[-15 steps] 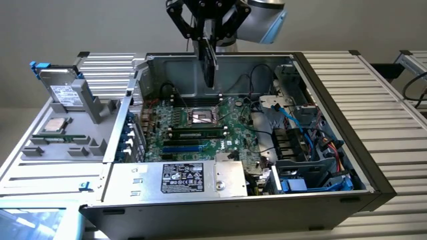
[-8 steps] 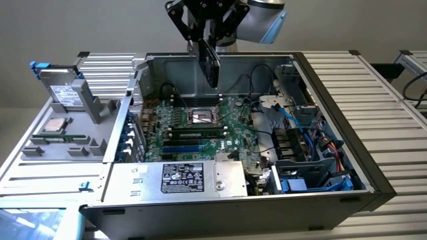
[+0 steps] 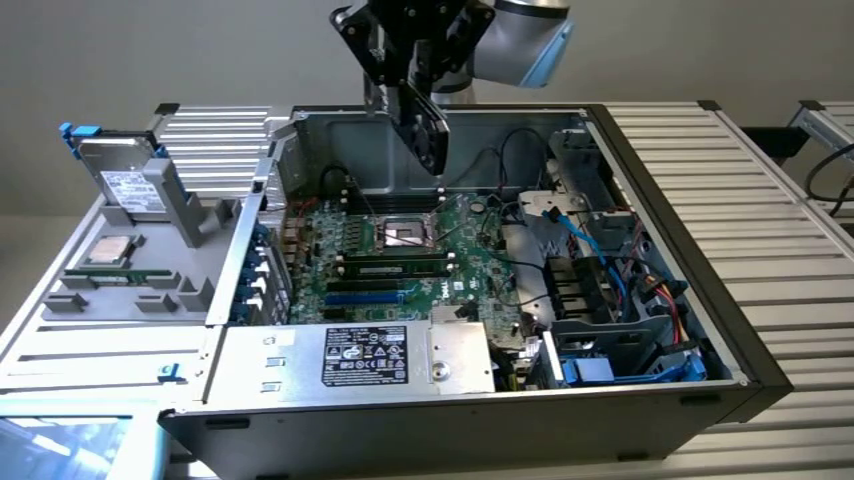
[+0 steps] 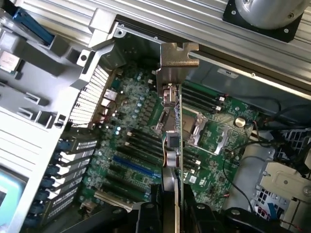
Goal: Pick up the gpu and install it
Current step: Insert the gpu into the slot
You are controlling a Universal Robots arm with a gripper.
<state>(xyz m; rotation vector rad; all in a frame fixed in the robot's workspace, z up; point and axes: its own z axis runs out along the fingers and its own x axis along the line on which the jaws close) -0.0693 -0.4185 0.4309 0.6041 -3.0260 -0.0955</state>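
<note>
A: Entry one, gripper (image 3: 416, 82)?

B: Clenched on the gpu (image 3: 427, 135). The card hangs edge-on over the far part of the open case (image 3: 747, 330), apart from the motherboard (image 3: 400, 250). Its bracket (image 4: 176, 63) is at the end away from the fingers.

A: Hazards?

B: My judgement: the card is tilted, so its edge could miss the blue slot (image 4: 138, 167) and scrape the board. The bracket could snag the case wall. The memory sticks (image 3: 387, 268) and the cables (image 3: 587, 240) at the exterior view's right lie near its path.

A: Materials?

B: Gpu: thin, rigid, dark face, green edge. Bracket: folded silver sheet metal. Motherboard: green, crowded with small parts and black slots. Case: grey pressed steel, open-topped. Drive (image 3: 134, 185): grey metal with a white label, on the exterior view's left, well apart.
</note>
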